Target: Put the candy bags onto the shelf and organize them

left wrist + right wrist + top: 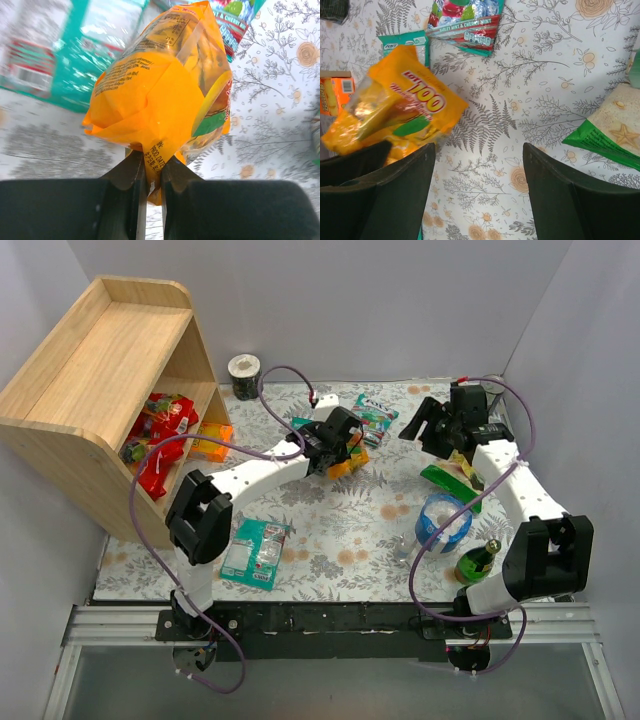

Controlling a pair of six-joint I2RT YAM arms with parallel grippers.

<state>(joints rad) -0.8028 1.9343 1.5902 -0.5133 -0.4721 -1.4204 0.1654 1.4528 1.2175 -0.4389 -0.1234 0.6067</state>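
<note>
Partly done: red bags (160, 430) on shelf (100, 360) at 10 o'clock. Left gripper (151, 170) clamped on orange-yellow bag (160, 90) mid-table; right gripper (477, 150) wide open, empty. Teal bag (255, 552) at 7 o'clock unshelved.

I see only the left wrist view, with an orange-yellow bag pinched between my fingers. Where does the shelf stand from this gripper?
Observer: The shelf stands at the far left of the workspace, to the left of the left gripper that pinches the orange-yellow bag.
Operator: Is something on it already?
Observer: Yes, red candy bags lie on its middle board.
Operator: Does the right gripper hold something?
Observer: No, the right gripper is open and empty above the tablecloth.
</note>
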